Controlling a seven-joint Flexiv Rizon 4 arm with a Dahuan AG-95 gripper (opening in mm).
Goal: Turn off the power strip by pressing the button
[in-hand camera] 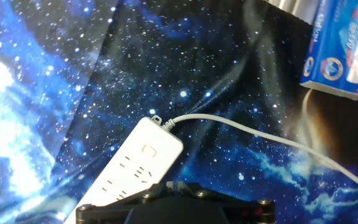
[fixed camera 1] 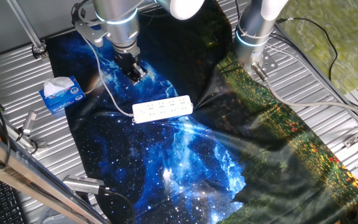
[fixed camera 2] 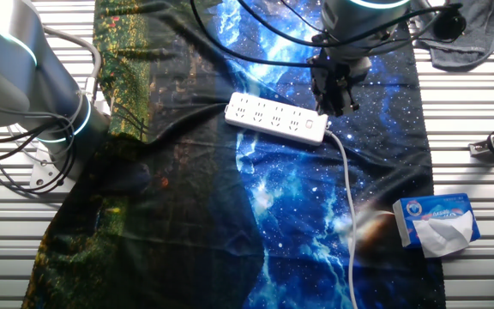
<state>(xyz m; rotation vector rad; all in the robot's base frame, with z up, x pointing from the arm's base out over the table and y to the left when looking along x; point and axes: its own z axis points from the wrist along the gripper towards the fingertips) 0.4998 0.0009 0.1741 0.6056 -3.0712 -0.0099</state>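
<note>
Hovering at upper centre: gripper (fixed camera 2: 340,101) above the power strip (fixed camera 2: 277,118), near its cord (fixed camera 2: 350,206) end. Fingers mostly closed.

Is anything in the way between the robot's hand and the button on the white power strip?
Nothing visible is. The gripper hangs above the cord end of the power strip, where its button sits bare. The tissue box lies well off to the side.

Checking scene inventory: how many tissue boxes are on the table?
1. The tissue box sits at the edge of the starry cloth, off the cord end of the power strip and apart from it. None other shows; the arms could hide something.
</note>
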